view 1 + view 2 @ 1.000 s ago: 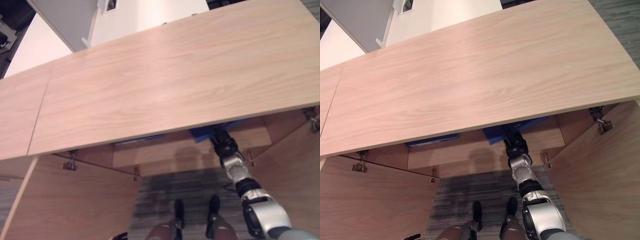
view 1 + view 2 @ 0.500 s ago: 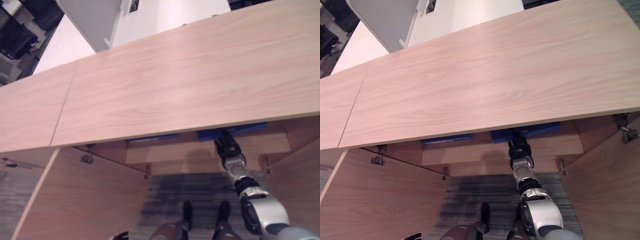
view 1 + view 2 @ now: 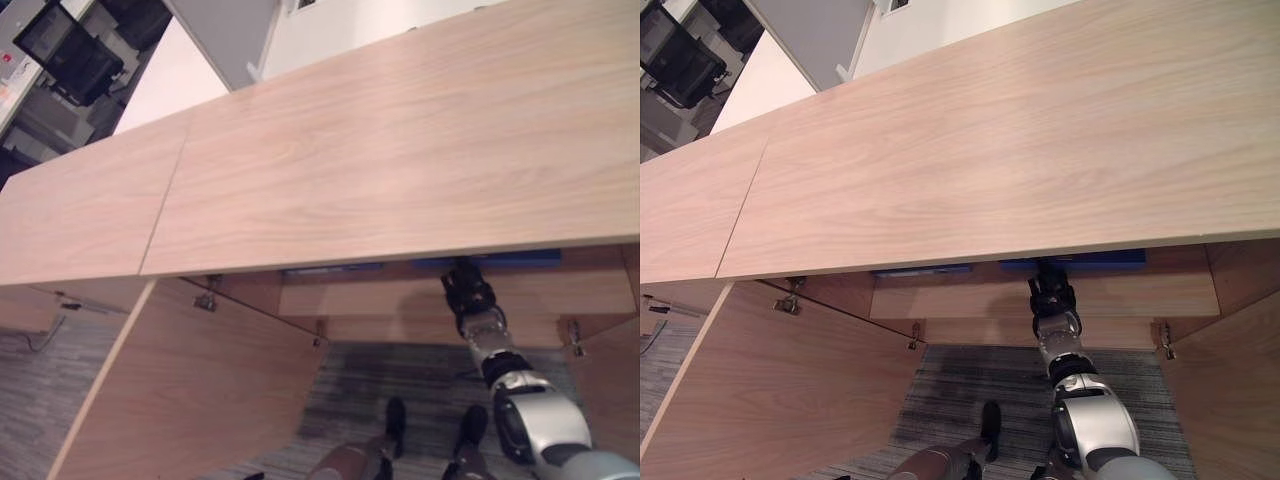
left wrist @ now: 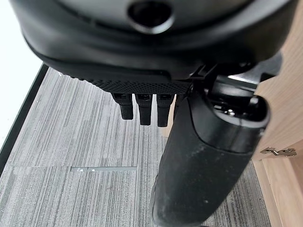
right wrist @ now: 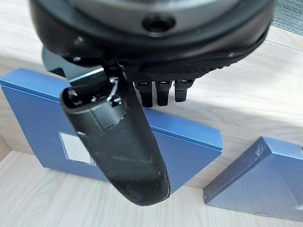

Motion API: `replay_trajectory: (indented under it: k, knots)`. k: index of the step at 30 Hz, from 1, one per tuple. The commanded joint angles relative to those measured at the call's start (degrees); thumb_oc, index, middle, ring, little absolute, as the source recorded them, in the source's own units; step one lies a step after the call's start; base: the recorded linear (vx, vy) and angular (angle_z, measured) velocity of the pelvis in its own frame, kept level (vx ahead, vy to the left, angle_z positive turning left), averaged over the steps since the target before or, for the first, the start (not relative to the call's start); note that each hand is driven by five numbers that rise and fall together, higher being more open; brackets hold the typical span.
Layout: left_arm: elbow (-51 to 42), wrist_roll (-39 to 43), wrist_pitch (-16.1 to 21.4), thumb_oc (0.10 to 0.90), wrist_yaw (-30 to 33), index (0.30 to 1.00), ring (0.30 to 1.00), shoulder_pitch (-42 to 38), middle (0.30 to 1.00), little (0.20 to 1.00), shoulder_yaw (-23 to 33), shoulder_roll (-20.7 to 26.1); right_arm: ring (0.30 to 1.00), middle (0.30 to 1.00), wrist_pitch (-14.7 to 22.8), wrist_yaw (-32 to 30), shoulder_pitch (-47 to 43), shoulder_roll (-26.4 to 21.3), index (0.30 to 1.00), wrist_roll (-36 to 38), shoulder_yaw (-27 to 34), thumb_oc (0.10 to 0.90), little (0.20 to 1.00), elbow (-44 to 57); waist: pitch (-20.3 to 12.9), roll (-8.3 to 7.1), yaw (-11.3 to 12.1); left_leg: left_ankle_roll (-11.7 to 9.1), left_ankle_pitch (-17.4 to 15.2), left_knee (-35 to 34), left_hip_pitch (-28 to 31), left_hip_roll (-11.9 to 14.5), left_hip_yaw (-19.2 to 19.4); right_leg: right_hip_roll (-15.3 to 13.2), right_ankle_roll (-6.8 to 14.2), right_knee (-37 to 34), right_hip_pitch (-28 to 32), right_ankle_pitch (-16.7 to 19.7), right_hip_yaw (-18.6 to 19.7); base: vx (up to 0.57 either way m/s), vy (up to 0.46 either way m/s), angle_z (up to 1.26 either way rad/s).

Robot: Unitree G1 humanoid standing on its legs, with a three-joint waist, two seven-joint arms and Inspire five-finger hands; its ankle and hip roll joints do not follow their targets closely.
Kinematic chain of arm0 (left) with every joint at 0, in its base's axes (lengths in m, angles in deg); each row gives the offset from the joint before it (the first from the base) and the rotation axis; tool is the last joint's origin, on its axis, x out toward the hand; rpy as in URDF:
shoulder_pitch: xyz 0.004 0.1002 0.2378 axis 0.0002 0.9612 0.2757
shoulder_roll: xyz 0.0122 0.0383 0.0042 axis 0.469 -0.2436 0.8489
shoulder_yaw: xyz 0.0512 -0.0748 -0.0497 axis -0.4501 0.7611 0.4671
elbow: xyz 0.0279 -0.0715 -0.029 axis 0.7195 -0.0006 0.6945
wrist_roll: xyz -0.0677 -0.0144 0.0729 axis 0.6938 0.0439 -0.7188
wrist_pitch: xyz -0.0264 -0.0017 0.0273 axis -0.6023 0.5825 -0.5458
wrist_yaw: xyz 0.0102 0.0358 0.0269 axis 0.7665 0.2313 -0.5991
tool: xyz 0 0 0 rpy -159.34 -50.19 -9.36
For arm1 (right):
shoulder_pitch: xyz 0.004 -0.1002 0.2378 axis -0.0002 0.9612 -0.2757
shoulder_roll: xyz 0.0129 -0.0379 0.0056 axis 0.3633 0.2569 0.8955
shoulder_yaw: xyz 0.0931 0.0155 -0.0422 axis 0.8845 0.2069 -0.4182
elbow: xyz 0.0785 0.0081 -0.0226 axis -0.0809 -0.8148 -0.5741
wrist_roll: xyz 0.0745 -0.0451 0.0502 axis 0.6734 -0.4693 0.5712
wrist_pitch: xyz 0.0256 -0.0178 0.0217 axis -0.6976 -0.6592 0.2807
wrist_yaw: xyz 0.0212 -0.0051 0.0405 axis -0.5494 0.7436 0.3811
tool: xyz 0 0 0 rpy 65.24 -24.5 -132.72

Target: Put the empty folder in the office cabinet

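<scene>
Right hand [image 5: 142, 156] sat relaxed, holding nothing, over the blue folder [image 5: 189, 146] lying on the cabinet [image 3: 400, 150] shelf mid-frame. Left hand [image 4: 208, 156] hung loose, empty. Risk: withdrawing fingers could snag and drag the folder out.

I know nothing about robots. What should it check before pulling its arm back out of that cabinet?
1. Folder flat on shelf: ok.
2. Right hand let go: ok, fingers straight, nothing clamped.
3. Folder apart from second folder: ok.
4. Way out open: ok, left door and right door stand wide.
5. Left hand free: ok, open over the carpet.
6. Folder really empty: cannot tell, it is closed.
</scene>
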Motion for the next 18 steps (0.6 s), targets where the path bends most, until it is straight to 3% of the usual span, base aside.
replay_trajectory:
  k: [1, 5, 6, 9, 13, 18]
  knots:
    - [2.93, -3.12, 0.40, 0.800, 0.57, 0.900, 0.900, -1.81, 0.900, 0.900, -3.56, 4.30, 0.900, 0.900, -0.13, 8.09, -6.44, 2.47, 0.900, 0.04, -2.25, 0.800, 0.900, 6.45, 0.81, -2.83, 1.79, 0.69, -7.76, -0.36, 3.30, -5.14, -0.02, -5.97, 6.82, 0.04, -0.07, -1.89, -3.69, -0.05, 0.060, 0.11]
    - [2.36, -3.15, 0.77, 0.800, 0.48, 0.900, 0.900, -1.89, 0.900, 0.900, -3.46, 4.96, 0.900, 0.900, 0.70, 7.13, -7.76, -2.37, 0.900, -4.86, -4.69, 0.800, 0.900, 6.11, 0.47, -2.91, 1.54, 0.77, -7.66, -0.36, 2.90, -5.73, -0.11, -7.07, 7.19, 0.10, -0.36, -1.32, -4.47, -0.05, 0.054, 0.11]
    - [2.38, -2.70, 0.85, 0.800, 0.36, 0.900, 0.900, -1.89, 0.900, 0.900, -3.10, 5.74, 0.900, 0.900, 0.08, 5.13, -9.54, -6.76, 0.900, -11.22, -6.04, 0.800, 0.900, 3.88, 0.20, -3.15, 1.36, 0.80, -7.53, -0.36, 2.64, -6.15, -0.19, -7.62, 7.39, 0.17, -0.47, -0.91, -4.80, -0.06, 0.067, 0.16]
    - [3.04, -3.01, 1.42, 0.800, 0.19, 0.900, 0.900, -2.70, 0.900, 0.900, -2.96, 6.98, 0.900, 0.900, -3.89, 2.34, -14.49, -14.13, 0.900, -27.24, -10.52, 0.800, 0.900, -2.95, -0.04, -3.67, 0.97, 0.96, -7.19, -0.36, 1.85, -6.74, -0.31, -8.53, 7.81, 0.20, -1.32, -0.14, -5.03, -0.06, 0.063, 0.20]
    - [3.21, -3.46, 2.28, 0.800, 0.68, 0.900, 0.900, -3.83, 0.900, 0.900, -3.21, 8.20, 0.900, 0.900, -8.91, 0.83, -22.46, -19.46, 0.900, -45.51, -18.98, 0.800, 0.900, -8.36, 0.82, -4.24, 0.16, 1.20, -6.58, -0.36, 0.56, -7.11, -0.26, -8.96, 7.94, 0.23, -2.77, 0.69, -4.72, -0.07, 0.044, 0.01]
    - [2.84, -3.64, 2.37, 0.800, 0.60, 0.900, 0.900, -4.16, 0.900, 0.900, -4.18, 8.53, 0.900, 0.900, -11.31, 3.28, -25.53, -19.39, 0.900, -47.00, -21.30, 0.800, 0.900, -11.19, 1.36, -4.03, 0.37, 1.25, -6.12, -0.36, 0.08, -7.29, -0.25, -9.21, 7.98, 0.25, -3.19, 1.12, -4.56, -0.03, 0.014, -0.06]
